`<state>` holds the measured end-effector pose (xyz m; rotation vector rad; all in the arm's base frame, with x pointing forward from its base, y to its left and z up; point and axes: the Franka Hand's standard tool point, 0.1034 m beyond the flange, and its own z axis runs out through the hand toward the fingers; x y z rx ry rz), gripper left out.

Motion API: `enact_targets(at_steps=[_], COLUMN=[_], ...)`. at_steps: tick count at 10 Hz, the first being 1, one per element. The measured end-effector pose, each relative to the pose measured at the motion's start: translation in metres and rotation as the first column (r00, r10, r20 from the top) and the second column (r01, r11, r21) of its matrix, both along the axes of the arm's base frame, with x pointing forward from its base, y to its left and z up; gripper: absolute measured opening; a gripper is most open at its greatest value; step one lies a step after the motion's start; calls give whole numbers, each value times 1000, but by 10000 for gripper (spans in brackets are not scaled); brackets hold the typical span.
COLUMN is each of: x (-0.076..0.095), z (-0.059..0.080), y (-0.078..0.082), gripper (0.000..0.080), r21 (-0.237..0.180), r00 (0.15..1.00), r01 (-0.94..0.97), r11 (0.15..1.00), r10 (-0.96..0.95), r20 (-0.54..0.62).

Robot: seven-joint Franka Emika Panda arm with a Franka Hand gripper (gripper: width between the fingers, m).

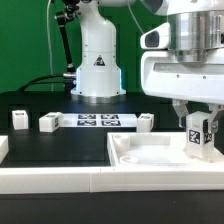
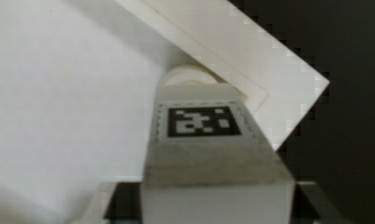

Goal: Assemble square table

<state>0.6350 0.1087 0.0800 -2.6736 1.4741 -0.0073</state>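
Note:
The square table top point(image 1: 150, 155) is a white tray with a raised rim, lying at the exterior view's lower right. My gripper point(image 1: 197, 128) is shut on a white tagged leg post point(image 1: 197, 137) and holds it upright over the top's near right corner. In the wrist view the leg post point(image 2: 203, 130) fills the middle between my gripper's jaws point(image 2: 210, 203), its far end at the top's corner point(image 2: 255, 62). Whether the post touches the top cannot be told. Three more leg posts lie on the black table: two at the left point(image 1: 18, 120) point(image 1: 48, 122), one near the middle point(image 1: 146, 121).
The marker board point(image 1: 97, 120) lies flat between the loose leg posts. A long white border rail point(image 1: 50, 180) runs along the front and up the exterior view's left side. The arm's white base point(image 1: 97, 65) stands behind, with black cables at its left.

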Motion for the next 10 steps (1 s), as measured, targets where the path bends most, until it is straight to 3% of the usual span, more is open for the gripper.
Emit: enact_targets(at_steps=[6, 9, 10], x=[-4, -4, -3], z=[-1, -1, -1], y=[3, 4, 5], gripper=[291, 291, 481], r21=[17, 25, 30], r00=[923, 920, 936], r01=[383, 389, 350], r11=[924, 921, 936], r10=[-381, -387, -349], r20=[-61, -63, -52])
